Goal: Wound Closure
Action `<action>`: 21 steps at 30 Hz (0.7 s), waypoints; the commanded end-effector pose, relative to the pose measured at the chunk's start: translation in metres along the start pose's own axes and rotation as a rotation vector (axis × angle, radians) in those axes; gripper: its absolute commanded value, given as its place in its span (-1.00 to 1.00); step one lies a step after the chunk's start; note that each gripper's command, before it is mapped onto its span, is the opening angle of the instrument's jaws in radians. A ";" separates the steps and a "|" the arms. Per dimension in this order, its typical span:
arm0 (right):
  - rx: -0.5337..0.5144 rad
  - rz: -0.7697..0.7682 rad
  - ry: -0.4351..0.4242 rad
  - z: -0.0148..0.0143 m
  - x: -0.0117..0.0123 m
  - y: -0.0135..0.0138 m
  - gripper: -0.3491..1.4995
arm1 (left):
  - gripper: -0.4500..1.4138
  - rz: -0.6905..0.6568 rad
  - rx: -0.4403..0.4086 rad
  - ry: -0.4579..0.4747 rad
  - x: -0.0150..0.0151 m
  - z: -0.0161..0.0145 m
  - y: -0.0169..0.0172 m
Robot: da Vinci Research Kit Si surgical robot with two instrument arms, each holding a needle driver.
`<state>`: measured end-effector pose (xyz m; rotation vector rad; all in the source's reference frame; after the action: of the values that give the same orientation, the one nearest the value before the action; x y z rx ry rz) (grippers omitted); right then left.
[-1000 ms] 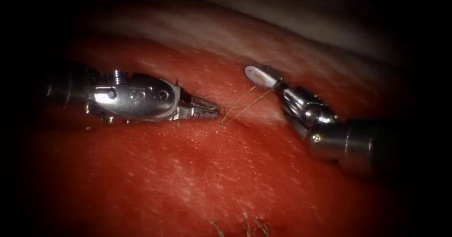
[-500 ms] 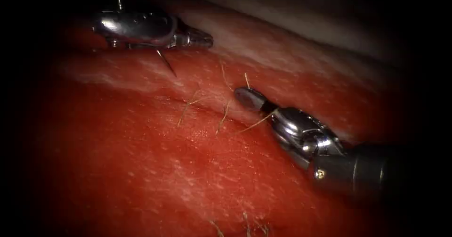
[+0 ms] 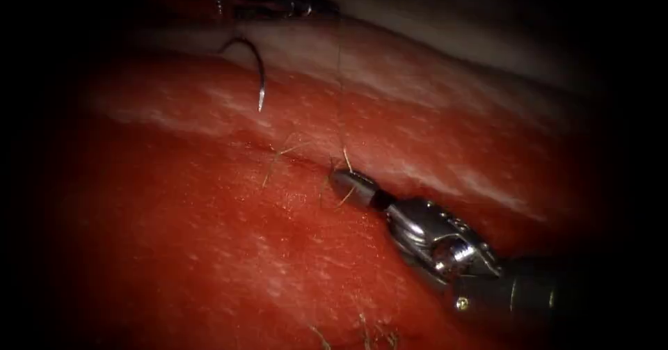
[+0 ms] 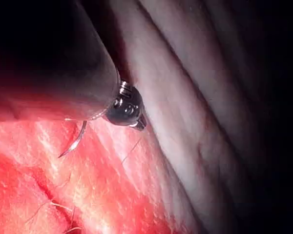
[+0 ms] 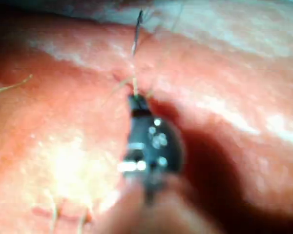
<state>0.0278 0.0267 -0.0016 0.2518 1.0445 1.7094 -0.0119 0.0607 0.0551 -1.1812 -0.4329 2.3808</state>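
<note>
My left tool (image 3: pixel 316 7) is high at the far edge of the tissue (image 3: pixel 209 252), jaws shut on the thread (image 3: pixel 339 85). That thread runs straight down to the cut (image 3: pixel 299 147). The curved needle (image 3: pixel 259 78) hangs free below the left tool, tip down, out of the tissue, left of the thread. In the left wrist view the needle (image 4: pixel 76 142) dangles beside the left tool (image 4: pixel 139 124). My right tool (image 3: pixel 346 180) lies at the cut with its jaws shut on the thread where it leaves the tissue. The right wrist view shows the right tool (image 5: pixel 136 102) and the thread (image 5: pixel 135 44) rising from it.
Short cut ends of thread (image 3: pixel 277 159) stick up along the cut, with more thread ends (image 3: pixel 362 328) at the near edge. The tissue is red with pale streaks. A pale band of tissue (image 3: pixel 417 65) runs behind the cut.
The left tool has gone up and away from the cut, the needle hanging under it, and the thread now stands taut. The right tool has moved down and left onto the cut.
</note>
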 end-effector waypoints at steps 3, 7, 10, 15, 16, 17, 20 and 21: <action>0.009 -0.004 -0.017 0.0003 -0.0009 -0.0006 -1.00 | -0.89 -0.007 0.020 0.006 -0.0004 0.0011 -0.0018; 0.022 -0.008 -0.033 -0.0003 -0.0017 -0.0010 -1.00 | -0.89 -0.013 0.042 0.010 -0.0011 0.0017 -0.0033; 0.029 -0.008 -0.038 -0.0005 -0.0021 -0.0013 -1.00 | -0.89 -0.008 0.077 0.003 -0.0018 0.0021 -0.0044; 0.033 -0.015 -0.041 -0.0007 -0.0024 -0.0015 -1.00 | -0.89 -0.015 0.101 0.000 -0.0016 0.0025 -0.0063; 0.033 -0.021 -0.042 -0.0008 -0.0024 -0.0015 -1.00 | -0.89 -0.017 0.104 0.000 -0.0015 0.0027 -0.0065; 0.033 -0.021 -0.042 -0.0008 -0.0024 -0.0015 -1.00 | -0.89 -0.026 0.112 -0.001 -0.0013 0.0029 -0.0069; 0.034 -0.027 -0.043 -0.0009 -0.0025 -0.0016 -1.00 | -0.89 -0.022 0.124 -0.003 -0.0012 0.0038 -0.0076; 0.035 -0.027 -0.043 -0.0010 -0.0026 -0.0016 -1.00 | -0.89 -0.021 0.127 -0.004 -0.0013 0.0040 -0.0077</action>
<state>0.0285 0.0239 -0.0029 0.2934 1.0391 1.6561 -0.0121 0.0662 0.0615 -1.1088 -0.2874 2.3544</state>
